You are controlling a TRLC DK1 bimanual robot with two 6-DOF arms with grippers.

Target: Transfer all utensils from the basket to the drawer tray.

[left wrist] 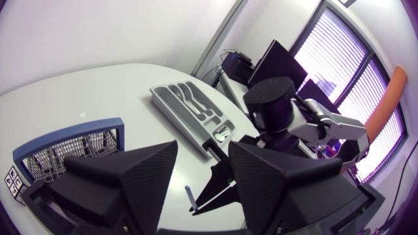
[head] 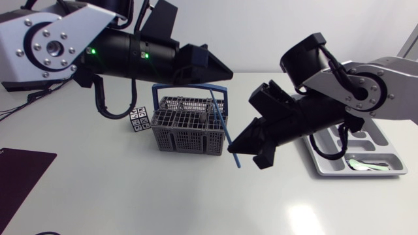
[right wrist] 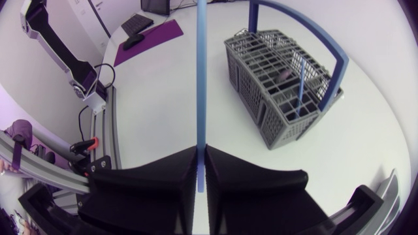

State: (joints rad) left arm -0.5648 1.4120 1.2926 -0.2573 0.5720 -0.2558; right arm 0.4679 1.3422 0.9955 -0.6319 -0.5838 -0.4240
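Overhead, the right gripper point(head: 238, 145) is clamped shut on a thin blue utensil point(head: 224, 124). Both fingers pinch the stick, which slants along the four o'clock side of the grey basket point(head: 183, 127). A second blue utensil point(right wrist: 300, 85) stands inside the basket. The left gripper point(head: 219, 70) hangs above the basket's twelve o'clock rim, its jaws spread wide and holding nothing. The drawer tray point(head: 382, 145) lies well apart at the basket's three o'clock, partly under the right arm.
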